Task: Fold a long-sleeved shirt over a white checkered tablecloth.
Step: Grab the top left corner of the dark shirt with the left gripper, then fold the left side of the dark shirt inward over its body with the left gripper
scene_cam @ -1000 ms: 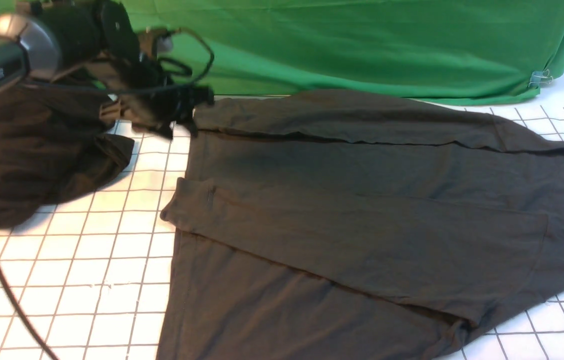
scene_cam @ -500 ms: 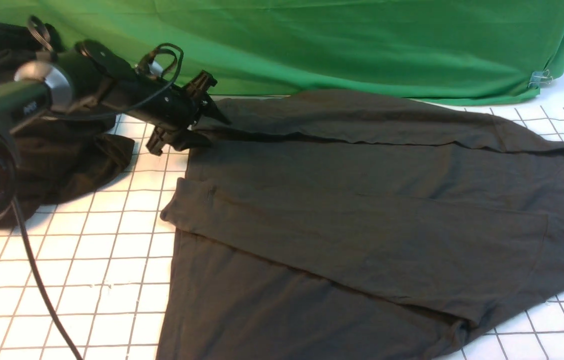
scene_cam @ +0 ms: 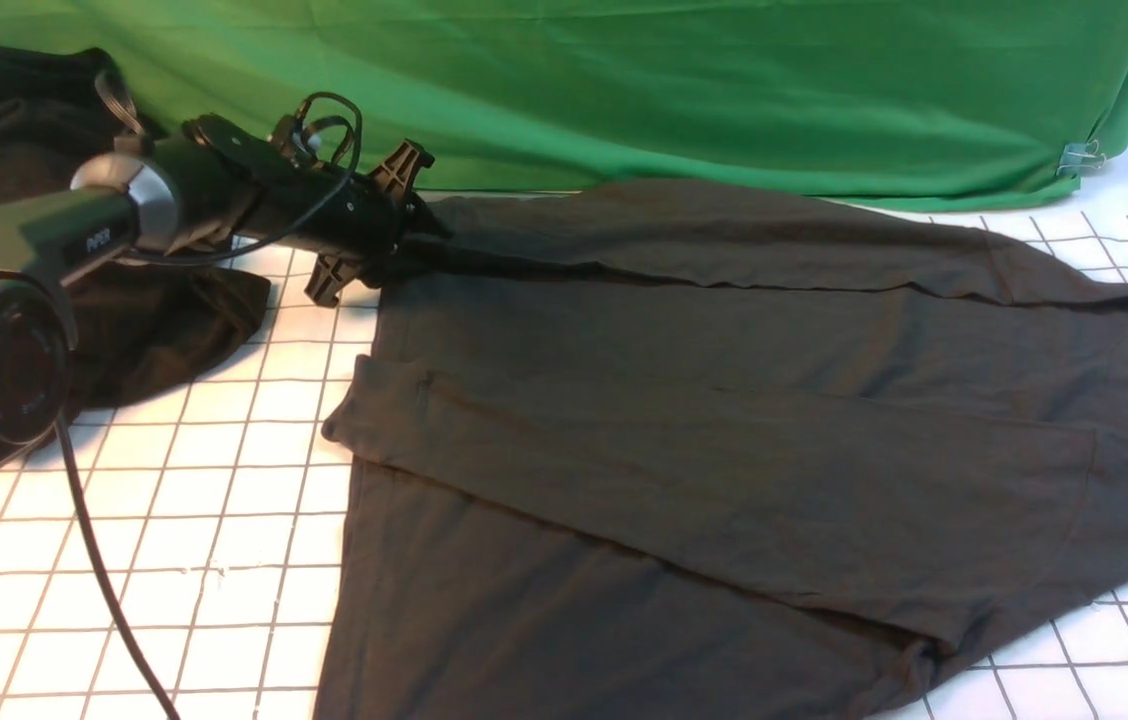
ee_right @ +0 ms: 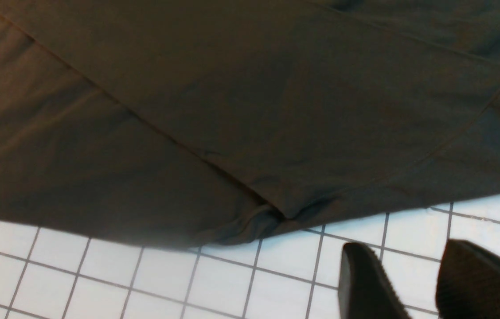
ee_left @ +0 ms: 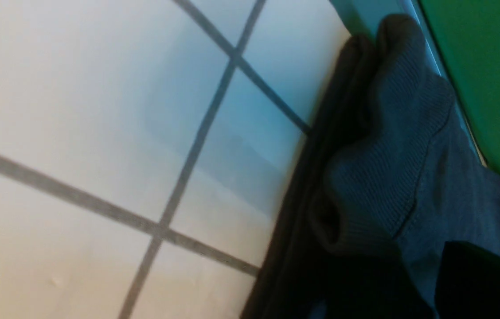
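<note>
L gripper (scene_cam: 409, 225) sits at the far sleeve cuff (ee_left: 378, 177). Its tips are lost in dark cloth, so I can't tell if it pinches. The long-sleeved shirt (scene_cam: 724, 420) lies flat from the bench middle to its right edge; hem & collar are cut off. R gripper (ee_right: 414, 288): gap is mid-wide, nothing in it, over the white checkered tablecloth (scene_cam: 224, 480). Cuff is ribbed knit. Shirt is soft w/ long folds.

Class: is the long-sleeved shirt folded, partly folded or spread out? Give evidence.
Partly folded: a sleeve lies folded across the long-sleeved shirt, whose body is spread flat on the white checkered tablecloth.
</note>
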